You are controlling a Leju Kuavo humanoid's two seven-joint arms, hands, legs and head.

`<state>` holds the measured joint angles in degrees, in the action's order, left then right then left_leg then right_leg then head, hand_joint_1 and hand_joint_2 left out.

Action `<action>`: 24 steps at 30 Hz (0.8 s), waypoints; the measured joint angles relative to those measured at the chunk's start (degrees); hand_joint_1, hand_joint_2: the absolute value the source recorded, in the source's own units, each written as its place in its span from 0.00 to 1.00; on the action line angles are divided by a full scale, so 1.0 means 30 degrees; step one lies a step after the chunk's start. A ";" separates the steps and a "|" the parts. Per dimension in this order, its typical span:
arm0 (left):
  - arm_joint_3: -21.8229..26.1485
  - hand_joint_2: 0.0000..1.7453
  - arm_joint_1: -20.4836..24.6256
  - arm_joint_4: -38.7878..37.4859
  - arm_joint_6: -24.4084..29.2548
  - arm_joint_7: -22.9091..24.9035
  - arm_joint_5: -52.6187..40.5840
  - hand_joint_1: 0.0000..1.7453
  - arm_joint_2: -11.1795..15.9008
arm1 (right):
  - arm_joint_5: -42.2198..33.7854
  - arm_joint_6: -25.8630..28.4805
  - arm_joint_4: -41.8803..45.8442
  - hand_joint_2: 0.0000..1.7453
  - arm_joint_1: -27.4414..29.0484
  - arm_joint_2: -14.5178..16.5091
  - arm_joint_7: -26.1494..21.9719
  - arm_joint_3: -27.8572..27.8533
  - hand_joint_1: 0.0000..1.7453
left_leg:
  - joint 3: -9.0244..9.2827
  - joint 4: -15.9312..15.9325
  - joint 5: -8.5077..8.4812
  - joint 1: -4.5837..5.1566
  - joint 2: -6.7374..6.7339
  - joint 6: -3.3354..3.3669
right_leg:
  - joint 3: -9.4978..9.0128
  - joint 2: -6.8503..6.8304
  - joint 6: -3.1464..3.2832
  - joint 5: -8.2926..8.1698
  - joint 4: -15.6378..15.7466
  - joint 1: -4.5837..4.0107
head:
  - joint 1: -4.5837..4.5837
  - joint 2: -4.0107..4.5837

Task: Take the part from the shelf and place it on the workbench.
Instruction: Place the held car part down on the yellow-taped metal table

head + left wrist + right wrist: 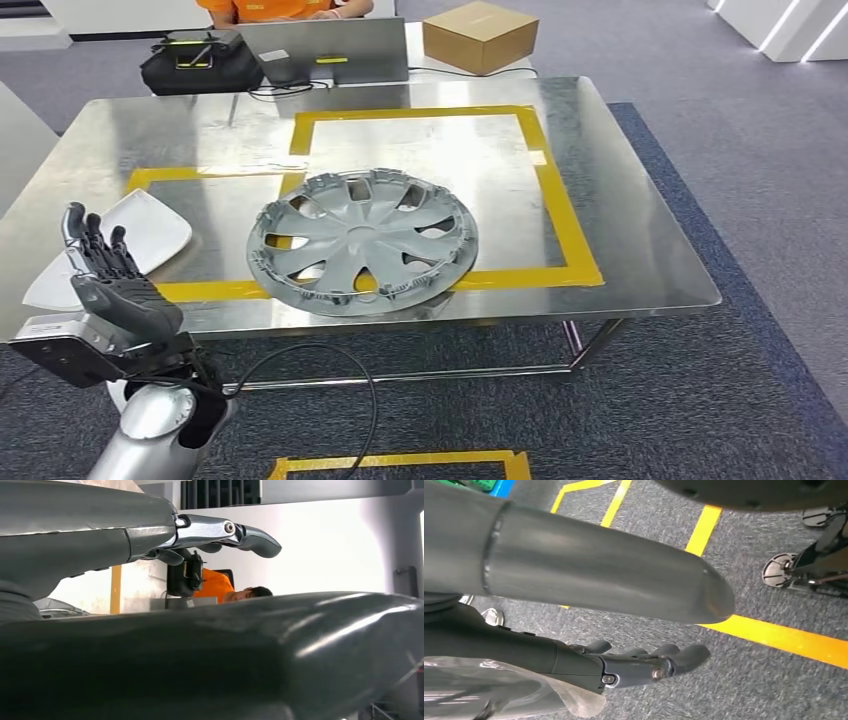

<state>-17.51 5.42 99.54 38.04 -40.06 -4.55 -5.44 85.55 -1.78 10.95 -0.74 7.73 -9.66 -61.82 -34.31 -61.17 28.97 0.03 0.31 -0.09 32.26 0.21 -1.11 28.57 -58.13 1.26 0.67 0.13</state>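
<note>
The workbench (620, 200), a steel-topped table marked with yellow tape (560, 200), stands directly in front of the robot. On it, toward the near edge and roughly central, lies the part (362, 242): a grey wheel cover, flat, its rim overlapping the near strip of tape. To its left, at the near left corner of the bench, rests a white panel (150, 235). At the far side are a cardboard box (478, 35), a laptop (325, 50) and a black bag (200, 65), with a person in orange (280, 8) seated behind them.

Step status, as judged: the part appears set down on the bench, so placement looks complete and the release-and-retreat stage is in hand.

The left hand (112, 280) is raised at the near left edge of the bench, well apart from the part, fingers extended and spread, holding nothing. The left wrist view confirms a straightened finger with nothing under it.

The right hand (634, 665) hangs over grey carpet with yellow floor tape (784, 637); its fingers are gently curved, apart, and grip nothing.

Next move, as judged: lower the left arm clear of the bench without brushing the white panel. Should another part be required, the robot must turn toward the shelf.
</note>
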 joint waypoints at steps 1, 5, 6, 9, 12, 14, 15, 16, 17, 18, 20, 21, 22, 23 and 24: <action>0.0000 0.00 -0.0026 0.0058 0.0051 -0.0005 -0.0007 0.00 0.0000 | 0.0013 0.0015 0.0000 0.00 -0.0008 0.0022 0.0000 -0.0005 0.00 | -0.0394 -0.0984 0.0617 -0.0017 -0.0011 -0.0086 | 0.0019 -0.0019 0.0077 -0.0031 0.0011 -0.0001 | -0.0029 0.0000; -0.0009 0.00 -0.0166 0.0115 0.0275 -0.0015 -0.0035 0.00 0.0005 | 0.0080 0.0082 0.0000 0.00 -0.0022 0.0025 0.0000 -0.0016 0.00 | -0.1767 -0.4493 0.1994 -0.0027 -0.0022 -0.0106 | 0.0145 -0.0066 0.0216 -0.0087 0.0005 -0.0126 | -0.0050 0.0000; -0.0013 0.00 -0.0189 0.0115 0.0306 -0.0015 -0.0037 0.00 0.0007 | 0.0089 0.0082 0.0000 0.00 -0.0021 0.0025 0.0000 -0.0018 0.00 | -0.1464 -0.3985 0.1583 -0.0019 -0.0022 -0.0023 | 0.0146 -0.0064 0.0226 -0.0095 0.0004 -0.0163 | -0.0050 0.0000; -0.0022 0.00 -0.0182 0.0149 0.0372 -0.0016 -0.0058 0.00 0.0007 | 0.0097 0.0082 0.0000 0.00 -0.0026 0.0071 0.0000 -0.0024 0.00 | 0.0423 -0.0335 0.0083 0.0094 -0.0029 0.0380 | 0.0129 -0.0060 0.0188 -0.0120 -0.0015 -0.0271 | -0.0038 0.0000; -0.0036 0.00 -0.0197 0.0229 0.0525 -0.0022 -0.0273 0.00 -0.0005 | 0.0111 0.0087 0.0000 0.00 -0.0061 0.0120 0.0084 -0.0027 0.00 | 0.0904 0.0909 -0.0114 0.0213 -0.0031 0.0524 | 0.0250 -0.0087 -0.0050 -0.0234 -0.0013 -0.0285 | -0.0029 0.0000; -0.0038 0.00 -0.0219 0.0275 0.0587 -0.0024 -0.0582 0.00 -0.0015 | 0.0122 0.0091 0.0000 0.00 -0.0071 0.0120 0.0148 -0.0027 0.00 | 0.0890 0.1016 -0.0232 0.0173 -0.0029 0.0625 | 0.0262 -0.0095 -0.0212 -0.0267 0.0027 -0.0260 | -0.0032 0.0000; -0.0036 0.00 -0.0220 0.0302 0.0605 -0.0025 -0.0786 0.00 -0.0040 | 0.0131 0.0095 0.0000 0.00 -0.0067 0.0120 0.0160 -0.0029 0.00 | 0.0903 0.1101 -0.0311 0.0122 -0.0038 0.0688 | 0.0348 -0.0091 -0.0285 -0.0143 -0.0089 -0.0255 | -0.0021 0.0000; -0.0033 0.00 -0.0228 0.0337 0.0611 -0.0027 -0.0994 0.00 -0.0076 | 0.0140 0.0098 0.0000 0.00 -0.0065 0.0120 0.0173 -0.0033 0.00 | 0.0899 0.1164 -0.0385 0.0072 -0.0049 0.0749 | 0.0557 -0.0084 -0.0351 0.0172 -0.0482 -0.0249 | 0.0002 0.0000; -0.0024 0.00 -0.0262 0.0375 0.0623 -0.0029 -0.1247 0.00 -0.0126 | 0.0153 0.0100 0.0000 0.00 -0.0061 0.0120 0.0191 -0.0040 0.00 | 0.0879 0.1201 -0.0442 0.0032 -0.0062 0.0798 | 0.0921 -0.0077 -0.0416 0.0671 -0.1230 -0.0225 | 0.0032 0.0000; 0.0000 0.00 -0.0324 0.0420 0.0634 -0.0029 -0.1543 0.00 -0.0177 | 0.0168 0.0100 -0.0002 0.00 -0.0058 0.0120 0.0206 -0.0060 0.00 | 0.0834 0.1203 -0.0472 0.0033 -0.0079 0.0833 | 0.1440 -0.0075 -0.0492 0.1311 -0.2358 -0.0205 | 0.0057 0.0000; 0.0164 0.00 -0.0549 0.0566 0.0654 -0.0029 -0.2184 0.00 -0.0273 | 0.0193 0.0096 -0.0005 0.00 -0.0043 0.0131 0.0251 -0.0126 0.00 | 0.0748 0.1190 -0.0502 0.0039 -0.0112 0.0867 | 0.2463 -0.0080 -0.0602 0.2321 -0.4710 -0.0174 | 0.0081 0.0000; 0.0314 0.00 -0.0672 0.0670 0.0656 -0.0029 -0.2539 0.00 -0.0330 | 0.0202 0.0096 -0.0005 0.00 -0.0031 0.0137 0.0273 -0.0160 0.00 | 0.0723 0.1180 -0.0511 0.0041 -0.0124 0.0864 | 0.2675 -0.0085 -0.0635 0.2407 -0.5270 -0.0170 | 0.0081 0.0000; 0.0509 0.00 -0.0791 0.0802 0.0661 -0.0029 -0.2876 0.00 -0.0395 | 0.0208 0.0106 -0.0004 0.00 -0.0017 0.0142 0.0299 -0.0188 0.00 | 0.0714 0.1164 -0.0516 0.0040 -0.0126 0.0858 | 0.2508 -0.0088 -0.0643 0.2112 -0.5056 -0.0170 | 0.0085 0.0000; 0.0731 0.00 -0.0899 0.0960 0.0667 -0.0029 -0.3172 0.00 -0.0463 | 0.0208 0.0124 -0.0002 0.00 -0.0012 0.0142 0.0321 -0.0208 0.00 | 0.0715 0.1142 -0.0515 0.0035 -0.0123 0.0846 | 0.1978 -0.0089 -0.0626 0.1530 -0.4116 -0.0170 | 0.0083 0.0000; 0.0944 0.00 -0.0995 0.1135 0.0671 -0.0029 -0.3385 0.00 -0.0519 | 0.0210 0.0147 0.0000 0.00 -0.0020 0.0142 0.0330 -0.0228 0.00 | 0.0715 0.1105 -0.0503 0.0033 -0.0119 0.0819 | 0.1246 -0.0091 -0.0595 0.0899 -0.2752 -0.0167 | 0.0086 0.0000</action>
<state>-14.68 2.43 102.95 40.05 -40.15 -14.71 -7.00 86.18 -1.33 10.95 -0.80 8.15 -8.67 -62.50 -32.17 -57.85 27.46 0.13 -0.05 2.36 36.00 -0.06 -2.90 31.27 -66.39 0.76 0.93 0.13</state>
